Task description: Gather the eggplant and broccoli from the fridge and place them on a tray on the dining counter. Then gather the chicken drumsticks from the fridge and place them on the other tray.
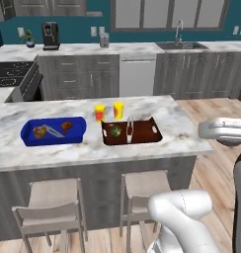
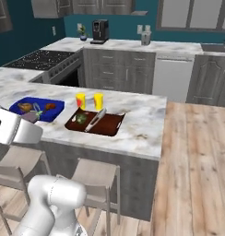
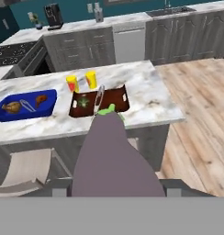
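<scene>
Gripper (image 3: 114, 195) closed around the eggplant (image 3: 114, 160): in the hand view the purple body sits between the finger tips, green stem end pointing away toward the counter. Held in the air, short of the dining counter (image 1: 181, 126) edge. Two stools (image 1: 48, 207) stand just below the counter.

On the counter: brown tray (image 1: 142, 137) with broccoli (image 1: 115, 131) at its left end and silver tongs (image 1: 129, 129) lying across the middle. Two yellow cups (image 1: 118, 109) stand just behind it. Blue tray (image 1: 28, 138) to the left holds two chicken drumsticks (image 1: 41, 132) and a second pair of tongs.

Far wall: coffee machine (image 1: 50, 35), sink (image 1: 180, 45).
</scene>
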Tool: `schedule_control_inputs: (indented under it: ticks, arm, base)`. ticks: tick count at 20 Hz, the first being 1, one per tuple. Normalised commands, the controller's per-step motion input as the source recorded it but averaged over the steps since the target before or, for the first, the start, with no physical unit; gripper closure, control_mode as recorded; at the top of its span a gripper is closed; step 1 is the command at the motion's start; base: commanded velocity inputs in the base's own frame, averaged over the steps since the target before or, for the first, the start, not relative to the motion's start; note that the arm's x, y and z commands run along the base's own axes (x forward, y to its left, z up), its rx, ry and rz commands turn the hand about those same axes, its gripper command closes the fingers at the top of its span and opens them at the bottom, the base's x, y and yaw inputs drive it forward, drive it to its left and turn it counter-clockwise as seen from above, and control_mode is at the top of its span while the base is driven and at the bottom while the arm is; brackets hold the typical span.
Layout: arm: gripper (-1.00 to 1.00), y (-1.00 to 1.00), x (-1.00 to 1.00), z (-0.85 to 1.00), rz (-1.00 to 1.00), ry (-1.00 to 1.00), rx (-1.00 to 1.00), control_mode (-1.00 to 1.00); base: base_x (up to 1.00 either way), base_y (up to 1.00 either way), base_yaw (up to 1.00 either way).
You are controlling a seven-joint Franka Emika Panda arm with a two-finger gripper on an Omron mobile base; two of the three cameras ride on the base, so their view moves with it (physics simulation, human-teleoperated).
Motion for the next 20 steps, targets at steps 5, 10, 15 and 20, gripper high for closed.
schedule_control_inputs:
  ticks: [5, 10, 15, 20]
  arm:
    - [1.00, 0.00, 0.00, 0.00, 0.00, 0.00, 0.00, 1.00]
    - [1.00, -0.16, 0.79, -0.10, 0.08, 0.06, 0.05, -1.00]
    - [1.00, -0.04, 1.00, -0.19, 0.01, 0.12, 0.03, -1.00]
    - [1.00, 0.00, 0.92, -0.34, 0.00, 0.16, -0.01, -1.00]
  base:
    - [0.71, -0.40, 0.31]
    - [0.18, -0.04, 0.03]
    - [0.00, 0.00, 0.00]
    - [0.00, 0.00, 0.00]
